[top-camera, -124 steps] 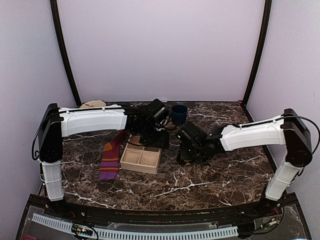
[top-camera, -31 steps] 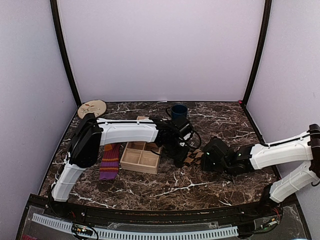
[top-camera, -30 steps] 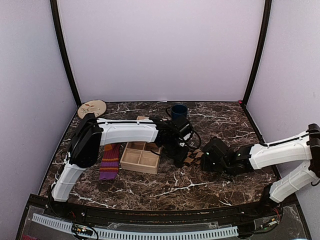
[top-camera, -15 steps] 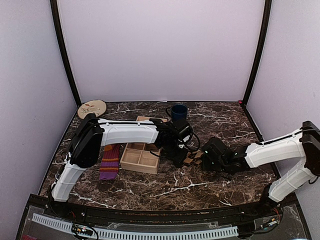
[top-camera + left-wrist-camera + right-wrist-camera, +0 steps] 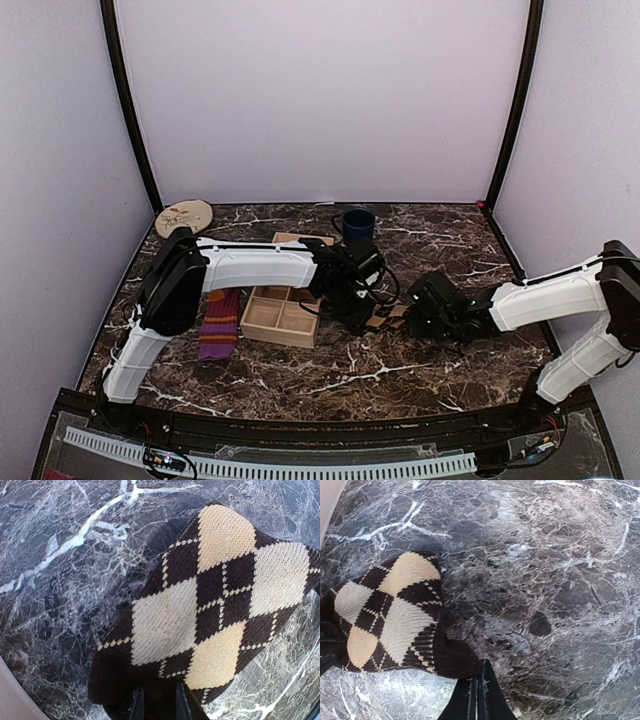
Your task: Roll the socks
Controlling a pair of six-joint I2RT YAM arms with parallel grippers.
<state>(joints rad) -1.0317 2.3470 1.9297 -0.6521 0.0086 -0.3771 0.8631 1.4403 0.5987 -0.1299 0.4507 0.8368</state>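
Argyle sock (image 5: 200, 610) lies at the table's centre, at 3 o'clock of the wooden tray (image 5: 280, 338), with a gripper at each end.
Your left gripper (image 5: 159, 706) is part open at the sock's dark edge. Your right gripper (image 5: 477, 682) is fully closed, the sock's corner touching its tips at 11 o'clock, and whether any fabric is caught cannot be told. If you start rolling, that end may slip free and the sock would only drag flat. The purple sock (image 5: 220, 320) waits at the tray's 9 o'clock.

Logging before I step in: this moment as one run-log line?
left gripper: part open at argyle sock, dark end | right gripper: shut at its opposite end, hold unclear | striped sock: lying flat, unheld
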